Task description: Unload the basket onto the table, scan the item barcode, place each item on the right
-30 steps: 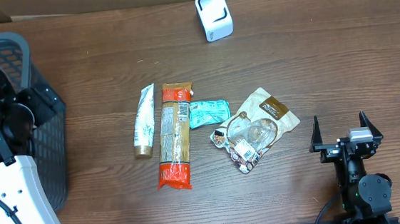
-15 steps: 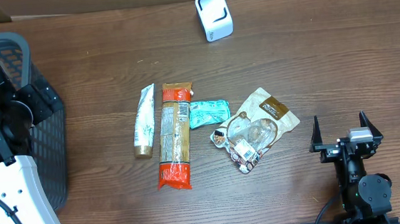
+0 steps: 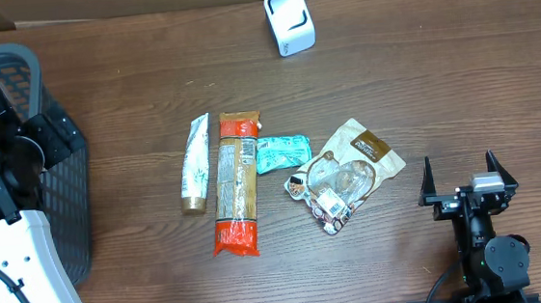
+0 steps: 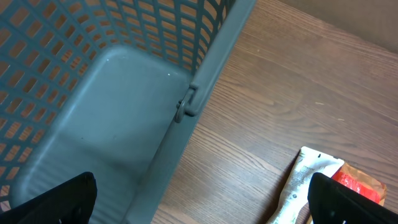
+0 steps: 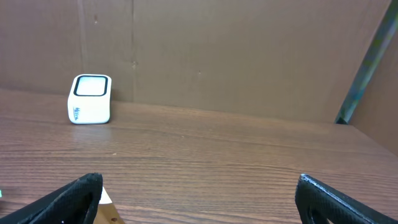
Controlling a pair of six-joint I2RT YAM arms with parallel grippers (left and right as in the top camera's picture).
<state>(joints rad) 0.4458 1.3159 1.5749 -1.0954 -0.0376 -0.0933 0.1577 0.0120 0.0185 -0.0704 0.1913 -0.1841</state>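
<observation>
- Table (image 3: 457,69) of dark wood grain carries four grocery items in a loose group near its middle; none is held.
- A white tube (image 3: 194,164) with a gold cap lies lengthwise at the left of the group.
- Just beside it, on its right, lies a long pasta packet (image 3: 235,183) with red ends, parallel to the tube.
- A small teal packet (image 3: 281,153) lies to the right of the pasta packet's upper half, touching or nearly touching it.
- A clear bag (image 3: 348,172) with a brown label lies tilted at the right of the group, with a small white label showing on its lower part.
- The white scanner (image 3: 289,20) stands at the far edge of the table, well apart from the items.
- The left end effector (image 4: 200,179) hangs over the rim of a grey-blue mesh basket (image 3: 66,201) at the table's left side, its fingers spread fully wide with nothing between them.
- The right end effector (image 3: 460,170) sits low at the near right of the table, to the right of the clear bag, fingers likewise spread wide and empty, facing the scanner and a brown cardboard wall (image 5: 236,50) behind it.
</observation>
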